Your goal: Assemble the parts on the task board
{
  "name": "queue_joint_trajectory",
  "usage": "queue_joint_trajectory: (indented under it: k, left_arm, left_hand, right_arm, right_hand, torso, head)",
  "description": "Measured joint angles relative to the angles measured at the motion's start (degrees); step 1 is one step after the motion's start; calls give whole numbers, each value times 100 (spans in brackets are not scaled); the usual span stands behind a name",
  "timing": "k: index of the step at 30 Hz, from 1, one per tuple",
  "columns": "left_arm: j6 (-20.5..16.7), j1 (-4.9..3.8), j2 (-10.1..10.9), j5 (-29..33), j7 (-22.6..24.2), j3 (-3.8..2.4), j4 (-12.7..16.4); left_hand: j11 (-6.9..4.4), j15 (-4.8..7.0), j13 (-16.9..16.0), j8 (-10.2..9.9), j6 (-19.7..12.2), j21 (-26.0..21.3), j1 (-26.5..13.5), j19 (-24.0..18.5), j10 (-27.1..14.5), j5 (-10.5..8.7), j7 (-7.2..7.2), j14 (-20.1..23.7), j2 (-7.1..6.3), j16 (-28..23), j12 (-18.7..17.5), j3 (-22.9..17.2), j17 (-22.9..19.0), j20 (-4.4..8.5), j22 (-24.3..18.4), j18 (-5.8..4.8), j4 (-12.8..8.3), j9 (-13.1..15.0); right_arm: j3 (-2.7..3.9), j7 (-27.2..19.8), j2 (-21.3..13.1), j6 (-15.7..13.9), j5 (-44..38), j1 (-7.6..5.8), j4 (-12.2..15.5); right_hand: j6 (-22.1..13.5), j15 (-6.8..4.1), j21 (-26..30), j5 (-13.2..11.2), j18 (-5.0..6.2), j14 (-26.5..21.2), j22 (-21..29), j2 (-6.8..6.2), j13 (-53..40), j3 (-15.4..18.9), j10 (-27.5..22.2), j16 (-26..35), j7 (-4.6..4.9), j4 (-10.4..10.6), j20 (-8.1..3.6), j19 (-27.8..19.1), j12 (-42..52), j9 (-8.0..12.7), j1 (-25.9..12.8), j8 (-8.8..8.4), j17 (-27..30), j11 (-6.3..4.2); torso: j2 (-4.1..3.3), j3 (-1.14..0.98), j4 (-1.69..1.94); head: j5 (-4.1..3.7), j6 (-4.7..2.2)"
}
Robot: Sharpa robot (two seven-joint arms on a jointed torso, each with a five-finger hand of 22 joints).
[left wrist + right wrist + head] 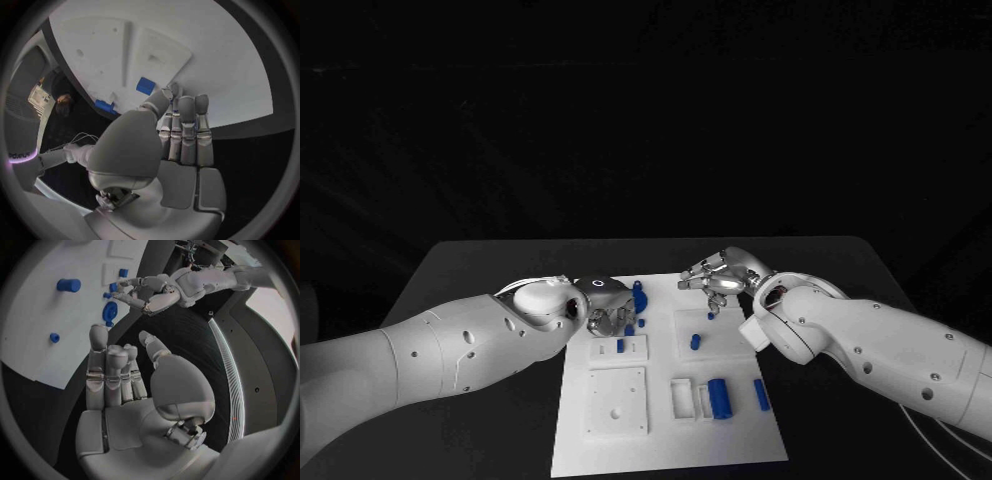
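On a black table (488,270), the white rectangular task board (668,440) lies lengthwise before a Sharpa robot, its two silver hands poised over the far end. Left hand (600,305) hangs above the board's far left corner beside a round blue disc-shaped part (632,299), fingers pointing down at a small blue piece (620,345); whether it grips anything cannot be told. Right hand (718,278) hovers released, fingers straight and apart, holding nothing, near a small blue peg (711,316). A blue cylinder (697,341) lies mid-board, with a larger blue block (718,396) and a blue bar (762,393) nearer the robot.
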State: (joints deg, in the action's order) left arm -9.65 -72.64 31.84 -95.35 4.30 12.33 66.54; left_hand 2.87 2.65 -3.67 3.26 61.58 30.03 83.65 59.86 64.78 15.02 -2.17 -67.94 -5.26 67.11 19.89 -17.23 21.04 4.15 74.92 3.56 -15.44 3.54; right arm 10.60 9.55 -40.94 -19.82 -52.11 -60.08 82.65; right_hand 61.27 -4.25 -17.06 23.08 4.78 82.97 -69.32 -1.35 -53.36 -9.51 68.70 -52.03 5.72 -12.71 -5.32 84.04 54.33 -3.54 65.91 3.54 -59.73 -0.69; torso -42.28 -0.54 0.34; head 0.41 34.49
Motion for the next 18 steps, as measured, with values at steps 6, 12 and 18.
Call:
queue_joint_trajectory:
  k: [6, 12, 18]
  left_arm:
    - [-79, -2, 30, 9, 73, -1, 30]
    - [-157, 1, 39, 16, 133, 0, 41]
    - [-212, 3, 38, 25, 187, 1, 50]
  left_hand:
    - [51, 0, 0, 0, 6, 204, 1, -50, -51, -22, 24, 0, -2, 0, 0, -115, 7, -5, 0, -2, -5, 7]
    - [51, -20, 0, 0, 3, 223, 1, -71, -93, -57, 44, 19, -1, 0, 24, -131, 7, -25, 0, -3, 12, 11]
    - [51, -20, 0, 0, 15, 223, 2, -71, -133, -252, 56, 19, -1, 0, 44, -113, 7, -25, -1, -3, 31, 16]
  right_arm:
    - [0, 0, 0, 0, 1, 0, -7]
    - [0, -1, 0, 0, 2, 0, -10]
    - [0, -2, 0, 1, 2, 1, -18]
  right_hand:
    - [0, 0, 0, 0, 0, 0, 0, 0, 0, 0, 0, 0, 0, 0, 0, 0, 0, 0, 0, 0, 0, 0]
    - [0, 0, 0, 0, 0, 0, 0, 0, 0, 0, 0, 0, 0, 0, 0, 0, 0, 0, 0, 0, 0, 0]
    - [0, 0, 0, 0, 0, 0, 0, 0, 0, 0, 0, 0, 0, 0, 0, 0, 0, 0, 0, 0, 0, 0]
  torso:
    - [3, -1, 3]
    - [2, -2, 3]
    - [-1, -1, 2]
  head:
    - [3, 1]
    - [5, -10]
    - [5, -11]
